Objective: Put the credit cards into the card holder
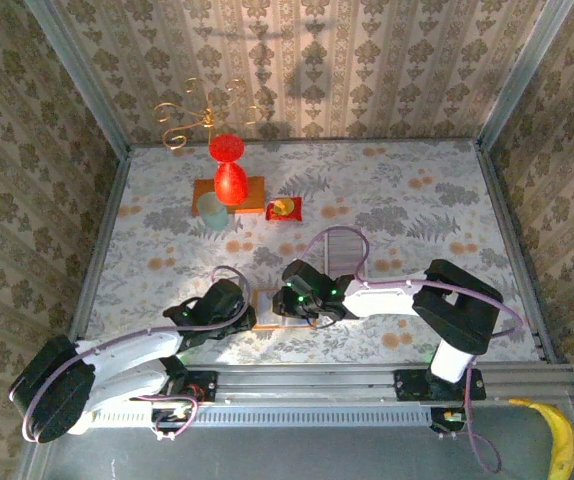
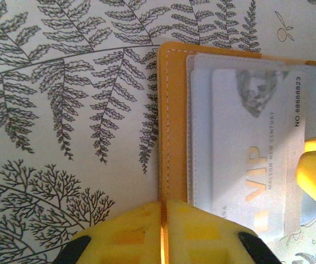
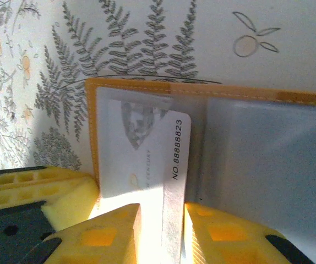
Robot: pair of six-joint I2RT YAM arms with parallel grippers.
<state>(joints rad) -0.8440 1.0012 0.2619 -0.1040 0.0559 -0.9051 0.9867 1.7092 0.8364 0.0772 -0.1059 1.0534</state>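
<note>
Robot test cell in a lab, dressed up to look like a home. Walls point(image 1: 367, 60) are damask wallpaper panels but held in bare aluminium posts point(image 1: 77, 75), open top, camera looking down. Table point(image 1: 417, 210) has a floral and fern print cloth, homey, not a real room. My left arm point(image 1: 117, 355) and right arm point(image 1: 447, 305) are bolted to a metal rail point(image 1: 317, 380) at the near edge, with purple cable point(image 1: 342, 235) looping loose. Props at the far side look staged: red goblet point(image 1: 229, 170) on an orange board point(image 1: 254, 190), gold wire ornament point(image 1: 192, 115), small red packet point(image 1: 285, 209). A banana point(image 1: 560, 440) sits outside the frame, bottom right.
</note>
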